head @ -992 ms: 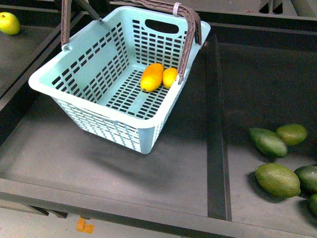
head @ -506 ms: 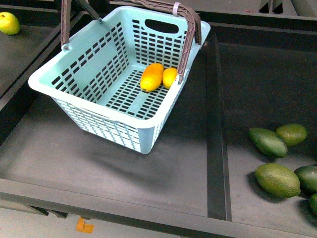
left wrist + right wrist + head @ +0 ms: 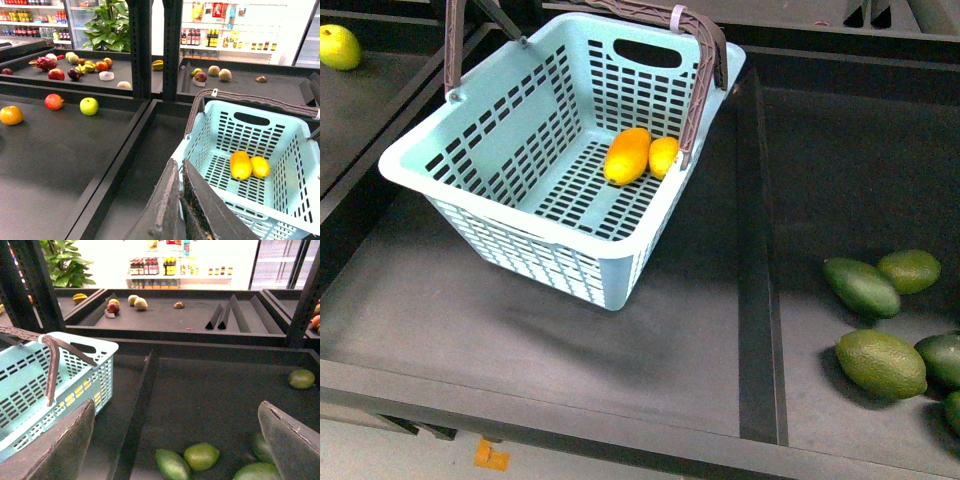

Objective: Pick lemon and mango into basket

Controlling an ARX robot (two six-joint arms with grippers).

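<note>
The aqua basket (image 3: pixel 500 170) sits on the dark shelf at the left of the front view. The orange mango (image 3: pixel 627 155) and the smaller yellow lemon (image 3: pixel 663 156) lie side by side on its slotted floor. They also show in the left wrist view, the mango (image 3: pixel 240 165) next to the lemon (image 3: pixel 260 167) inside the basket (image 3: pixel 295 145). My left gripper (image 3: pixel 178 172) is shut and empty, just outside the basket's near rim. My right gripper (image 3: pixel 177 440) is open and empty above green fruits, to the right of the basket (image 3: pixel 30 385). Neither arm shows in the front view.
Several dark green oval fruits (image 3: pixel 880 362) lie in the right bin, also under my right gripper (image 3: pixel 201 456). A raised divider (image 3: pixel 757 260) splits the two bins. A yellow-green apple (image 3: pixel 338 46) lies far left. Other fruits (image 3: pixel 89 106) lie on the left shelves.
</note>
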